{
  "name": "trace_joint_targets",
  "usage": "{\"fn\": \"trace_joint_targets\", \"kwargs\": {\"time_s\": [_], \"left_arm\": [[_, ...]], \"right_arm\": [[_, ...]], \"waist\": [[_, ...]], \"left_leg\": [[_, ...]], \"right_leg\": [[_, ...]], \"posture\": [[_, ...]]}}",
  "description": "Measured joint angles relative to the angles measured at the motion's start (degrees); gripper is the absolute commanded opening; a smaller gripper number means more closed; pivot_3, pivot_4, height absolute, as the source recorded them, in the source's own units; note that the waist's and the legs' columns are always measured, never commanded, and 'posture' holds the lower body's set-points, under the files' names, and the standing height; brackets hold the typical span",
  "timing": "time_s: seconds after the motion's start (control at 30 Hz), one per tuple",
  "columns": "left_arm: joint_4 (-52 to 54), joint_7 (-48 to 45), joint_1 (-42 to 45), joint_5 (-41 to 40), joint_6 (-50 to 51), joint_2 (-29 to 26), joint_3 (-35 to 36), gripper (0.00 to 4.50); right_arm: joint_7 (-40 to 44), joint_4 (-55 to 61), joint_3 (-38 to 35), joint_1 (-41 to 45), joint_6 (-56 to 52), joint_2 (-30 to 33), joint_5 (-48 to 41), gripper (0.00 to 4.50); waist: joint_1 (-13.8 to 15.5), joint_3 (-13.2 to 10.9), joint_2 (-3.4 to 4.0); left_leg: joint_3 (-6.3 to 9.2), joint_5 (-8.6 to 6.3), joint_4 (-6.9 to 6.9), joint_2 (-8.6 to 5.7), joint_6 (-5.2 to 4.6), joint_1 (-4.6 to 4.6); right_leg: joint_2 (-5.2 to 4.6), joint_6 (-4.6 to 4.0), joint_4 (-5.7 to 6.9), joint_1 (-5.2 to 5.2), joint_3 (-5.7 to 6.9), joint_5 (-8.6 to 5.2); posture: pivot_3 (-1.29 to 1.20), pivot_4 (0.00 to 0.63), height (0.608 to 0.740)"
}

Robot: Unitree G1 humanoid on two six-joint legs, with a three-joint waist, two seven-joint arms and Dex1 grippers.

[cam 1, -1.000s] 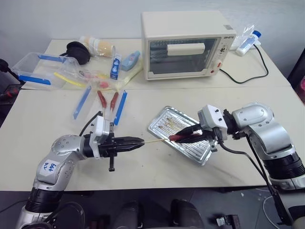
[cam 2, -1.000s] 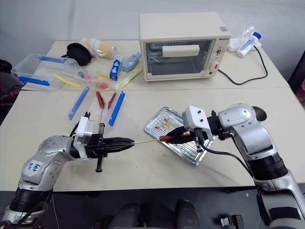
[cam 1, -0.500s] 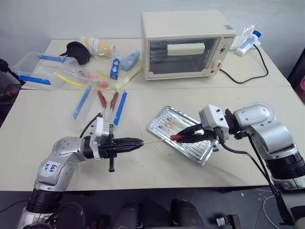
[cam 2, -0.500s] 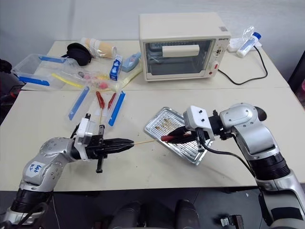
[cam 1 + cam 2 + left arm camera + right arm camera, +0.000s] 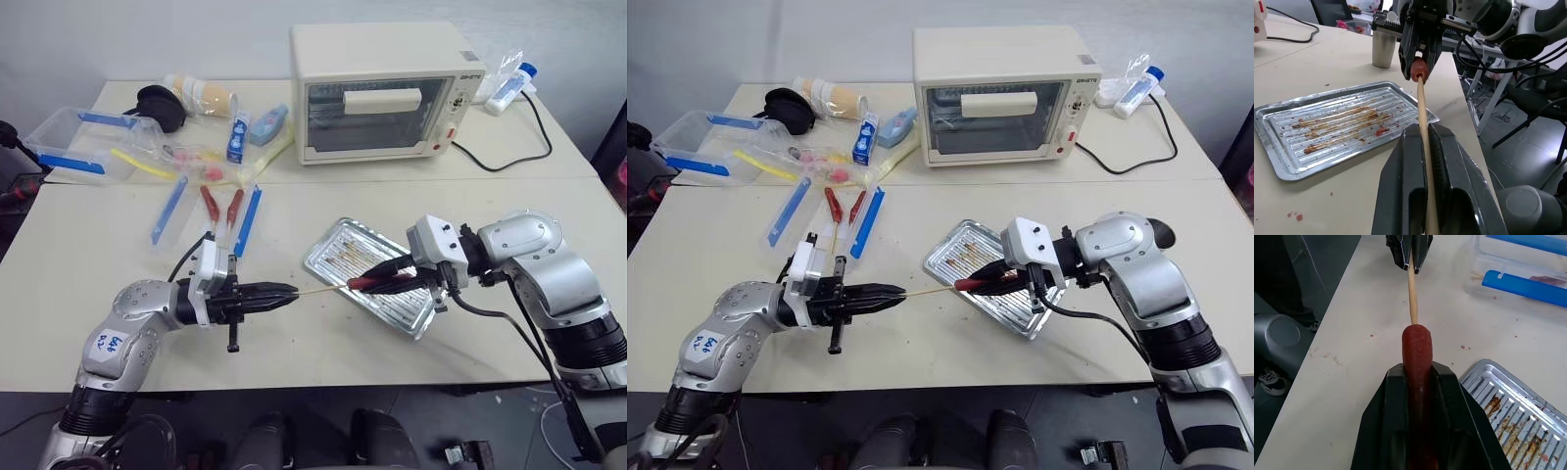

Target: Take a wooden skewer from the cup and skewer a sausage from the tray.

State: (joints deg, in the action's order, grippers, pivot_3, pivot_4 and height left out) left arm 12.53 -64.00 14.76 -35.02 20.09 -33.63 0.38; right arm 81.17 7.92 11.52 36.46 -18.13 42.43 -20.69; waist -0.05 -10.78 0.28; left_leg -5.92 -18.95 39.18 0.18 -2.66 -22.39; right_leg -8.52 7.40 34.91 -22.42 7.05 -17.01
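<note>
left gripper (image 5: pixel 282 293): clamped on skewer (image 5: pixel 318 290), stick runs level toward the right arm.
right gripper (image 5: pixel 377 280): closed around sausage (image 5: pixel 364 283), free end poking out past the fingertips, held above the tray (image 5: pixel 331 262) near edge.
contact: skewer tip meets sausage end face, about centred in both wrist views; depth of entry not readable.
cup (image 5: pixel 1384 49): stands on the table beyond the tray, well clear of the work.
risk 1: off-axis push. Small tilt between stick and sausage probably sends the tip out through the side skin instead of down the core.
risk 2: buckling. Long thin unsupported span between the grippers; hard push likely bows or snaps it.
risk 3: slip. Glossy skin, so sausage may slide back in the fingers rather than take the stick.
risk 4: stick sliding back through left grip under axial load, no penetration gained.
risk 5: squeeze too hard, sausage splits at the tip.
mitigation: keep axes collinear, feed slowly, watch for bow.
</note>
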Motion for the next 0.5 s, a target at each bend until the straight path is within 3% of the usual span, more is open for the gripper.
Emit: {"fn": "trace_joint_targets", "kwargs": {"time_s": [0.5], "left_arm": [[-2.6, -1.1, 2.8, 3.1, -1.3, 2.3, -2.0, 0.0]], "right_arm": [[-0.3, 0.3, 3.0, 3.1, -1.7, -1.7, 1.9, 0.41]], "waist": [[0.0, 0.0, 0.0]], "left_leg": [[0.0, 0.01, 0.03, -0.02, -0.01, 0.0]], "right_leg": [[-0.01, 0.0, 0.04, -0.01, 0.0, 0.0]], "posture": [[0.0, 0.15, 0.74]]}}
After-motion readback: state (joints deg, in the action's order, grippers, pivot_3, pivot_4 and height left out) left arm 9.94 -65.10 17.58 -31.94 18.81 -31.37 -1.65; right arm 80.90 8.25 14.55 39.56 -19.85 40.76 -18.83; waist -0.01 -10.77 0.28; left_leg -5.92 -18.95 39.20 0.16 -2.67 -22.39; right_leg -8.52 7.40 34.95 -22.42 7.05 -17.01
